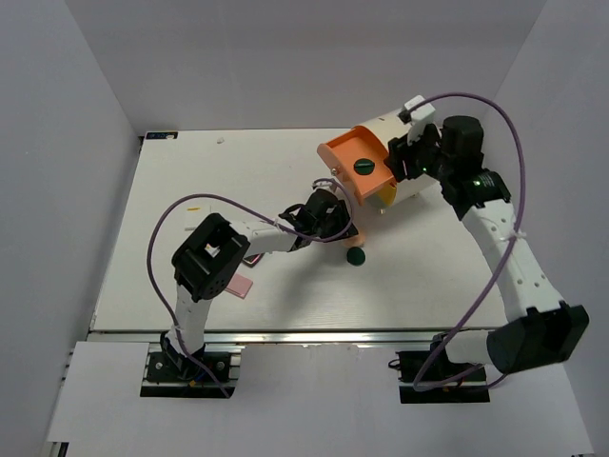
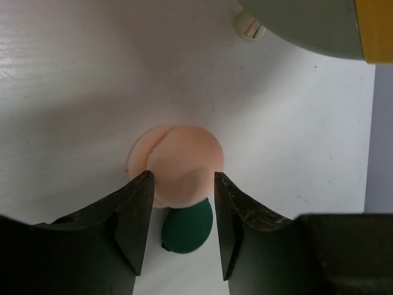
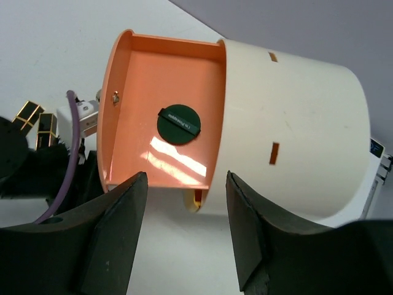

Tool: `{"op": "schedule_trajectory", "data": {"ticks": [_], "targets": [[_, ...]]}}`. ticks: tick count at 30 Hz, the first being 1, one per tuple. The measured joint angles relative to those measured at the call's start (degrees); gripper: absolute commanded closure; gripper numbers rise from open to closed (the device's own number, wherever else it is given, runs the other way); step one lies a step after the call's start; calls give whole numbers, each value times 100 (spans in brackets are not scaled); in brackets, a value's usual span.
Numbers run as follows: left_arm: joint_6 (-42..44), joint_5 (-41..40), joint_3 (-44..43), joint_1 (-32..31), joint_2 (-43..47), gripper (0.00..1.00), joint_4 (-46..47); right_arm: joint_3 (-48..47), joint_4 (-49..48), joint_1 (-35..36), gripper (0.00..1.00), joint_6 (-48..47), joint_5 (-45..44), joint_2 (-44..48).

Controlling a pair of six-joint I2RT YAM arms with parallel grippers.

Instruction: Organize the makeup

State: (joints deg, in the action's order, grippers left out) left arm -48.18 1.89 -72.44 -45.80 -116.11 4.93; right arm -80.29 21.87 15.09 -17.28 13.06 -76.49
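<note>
A peach disc [image 2: 178, 157] lies on the white table with a dark green disc [image 2: 187, 228] just in front of it. My left gripper [image 2: 183, 175] is open above them, its fingertips standing over the peach disc's two sides. From above, this gripper [image 1: 328, 224] is mid-table, with the green disc [image 1: 355, 257] beside it. A second dark green disc [image 3: 178, 123] lies in the pulled-out orange drawer [image 3: 132, 92] of the cream cylinder [image 3: 288, 123]. My right gripper [image 3: 186, 178] is open and empty in front of that drawer. A flat pink square [image 1: 243, 285] lies near the left arm.
The cream cylinder [image 1: 409, 162] lies at the back right, its orange drawer [image 1: 347, 157] open toward the middle. A yellow drawer front [image 2: 374, 31] shows below it. Purple cables loop over both arms. White walls enclose the table on three sides.
</note>
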Motion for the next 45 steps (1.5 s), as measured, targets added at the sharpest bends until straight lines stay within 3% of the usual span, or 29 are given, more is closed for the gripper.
{"op": "schedule_trajectory", "data": {"ticks": [3,12,15,21,25,30,33,36,37,38,44,45], "targets": [[28,-116,-201,-4,-149,48,-166,306,13,-133,40,46,63,498],[94,-122,-437,-26,-498,73,-350,973,133,-356,40,188,205,745],[103,-76,-446,-37,-509,85,-323,1086,173,-404,41,212,223,815],[116,-48,-216,-57,-284,94,-210,1346,195,-426,40,214,306,1143],[74,-55,448,-74,522,98,-129,1685,212,-444,20,197,387,1449],[-4,-31,1178,-96,1875,99,168,2057,361,-455,12,2,588,1770],[-31,-20,1545,-109,2540,100,299,2271,413,-459,18,-195,850,2004],[13,-57,1775,-120,3115,100,260,2476,468,-459,55,-409,1182,2306],[61,-114,1773,-120,3272,100,238,2542,494,-459,89,-483,1263,2420],[116,-162,1722,-120,3399,100,229,2618,505,-459,98,-549,1349,2549],[568,-275,201,-31,3032,100,160,3077,525,-459,100,-702,1633,3071],[643,-273,-225,-2,2780,100,181,3132,527,-459,93,-739,1661,3077]]}}
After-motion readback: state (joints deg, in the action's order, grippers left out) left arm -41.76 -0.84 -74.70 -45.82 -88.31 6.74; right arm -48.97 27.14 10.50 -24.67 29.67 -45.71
